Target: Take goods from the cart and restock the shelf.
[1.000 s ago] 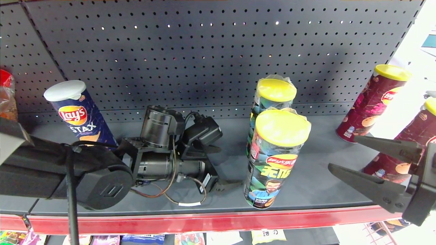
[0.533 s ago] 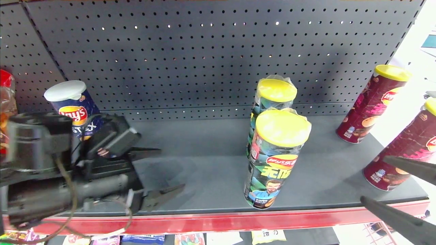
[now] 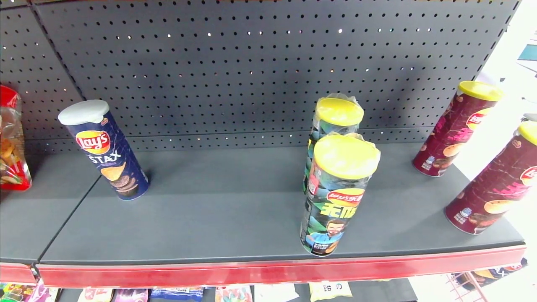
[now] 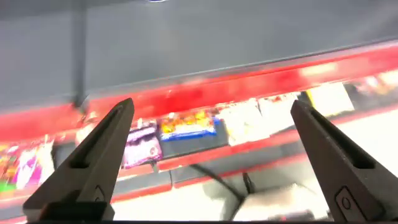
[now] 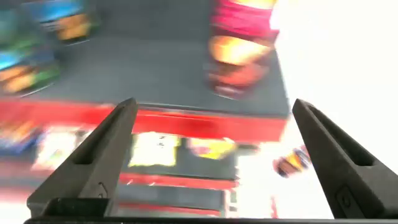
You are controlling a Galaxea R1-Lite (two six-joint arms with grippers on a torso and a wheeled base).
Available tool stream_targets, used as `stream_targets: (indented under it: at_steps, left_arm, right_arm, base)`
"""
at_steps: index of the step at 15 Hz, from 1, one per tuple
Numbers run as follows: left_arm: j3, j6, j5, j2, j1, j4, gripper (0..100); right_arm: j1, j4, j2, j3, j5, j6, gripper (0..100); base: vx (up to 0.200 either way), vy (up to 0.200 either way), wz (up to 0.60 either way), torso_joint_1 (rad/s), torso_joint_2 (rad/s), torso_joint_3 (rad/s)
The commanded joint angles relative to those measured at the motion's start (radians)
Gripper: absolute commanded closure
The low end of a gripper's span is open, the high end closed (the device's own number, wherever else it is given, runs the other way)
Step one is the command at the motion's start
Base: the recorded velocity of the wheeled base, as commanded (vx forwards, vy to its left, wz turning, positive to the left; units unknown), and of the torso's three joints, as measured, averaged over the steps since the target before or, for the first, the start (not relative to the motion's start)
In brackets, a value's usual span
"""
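On the grey shelf [image 3: 235, 209] stand several chip cans. A dark blue can with a white lid [image 3: 105, 151] leans at the left. Two yellow-lidded cans stand mid-shelf, one [image 3: 333, 193] in front of the other [image 3: 335, 115]. Two maroon cans with yellow lids stand at the right, one at the back [image 3: 455, 128] and one near the front edge [image 3: 495, 184]. My left gripper [image 4: 211, 162] is open and empty, below the shelf's red front edge [image 4: 205, 93]. My right gripper [image 5: 211, 162] is open and empty, in front of the red edge [image 5: 186, 121] under a maroon can [image 5: 239, 53].
A red snack bag [image 3: 10, 138] sits on the neighbouring shelf section at far left. The perforated back panel [image 3: 251, 63] closes the rear. Packets [image 3: 176, 293] lie on the level below. Bare shelf lies between the blue can and the middle cans.
Both arms have drawn back out of the head view: the left arm withdrew leftward from beside the blue can, the right gripper dropped away at the lower right. The cans stayed put.
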Motion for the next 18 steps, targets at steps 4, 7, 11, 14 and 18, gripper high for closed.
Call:
stream_targets:
  at_steps: [4,7,11,14,18]
  left_arm:
    - [0.038,0.044,0.008,-0.131,-0.024,0.013,0]
    - [0.024,0.065,0.008,-0.097,-0.026,-0.018,0]
    - [0.027,0.090,0.021,-0.099,-0.024,-0.044,0]
    - [0.021,0.090,0.070,-0.122,-0.026,-0.045,0]
    - [0.024,0.090,0.070,-0.165,-0.026,-0.042,0]
  right_arm:
    - [-0.050,0.006,-0.037,0.017,-0.011,-0.056,0]
    - [-0.047,0.006,-0.037,0.021,0.000,-0.052,0]
    - [-0.047,0.005,-0.050,0.026,0.029,-0.025,0]
    - [-0.047,0.003,-0.051,0.046,0.030,0.014,0]
    - [-0.047,0.002,-0.050,0.060,0.043,0.014,0]
  base:
    - [0.000,0.000,0.00,0.000,0.00,0.000]
    - [-0.200,0.000,0.00,0.007,0.00,0.001]
    - [-0.200,0.000,0.00,0.004,0.00,0.001]
    - [-0.200,0.000,0.00,0.001,0.01,0.001]
    - [-0.050,0.000,0.00,-0.001,0.00,0.002]
